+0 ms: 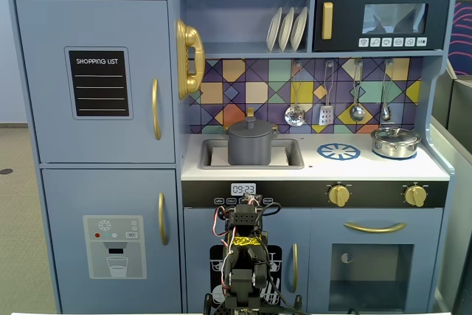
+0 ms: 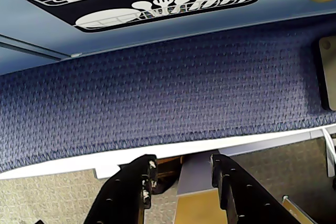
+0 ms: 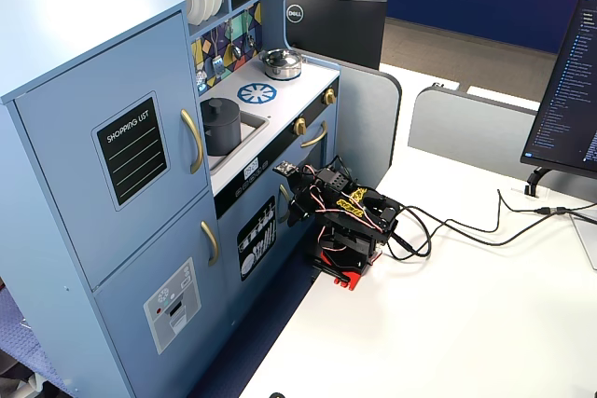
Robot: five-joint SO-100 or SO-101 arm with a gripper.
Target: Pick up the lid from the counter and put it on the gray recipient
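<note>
From my seat the gripper (image 2: 181, 174) sits folded low at the table's edge, jaws narrowly apart and empty — lid (image 1: 251, 125) already on the pot (image 1: 251, 147), up ahead in the sink.

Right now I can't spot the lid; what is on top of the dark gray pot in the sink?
A matte dark gray lid with a small knob sits on the dark gray cylindrical pot. The pot's inside is covered.

Black arm (image 3: 345, 216), red base, yellow markings.

Dark gray pot (image 1: 251, 145) stands upright in the sink (image 1: 291, 158), its knobbed matching lid (image 1: 251, 125) sitting on top.
</note>
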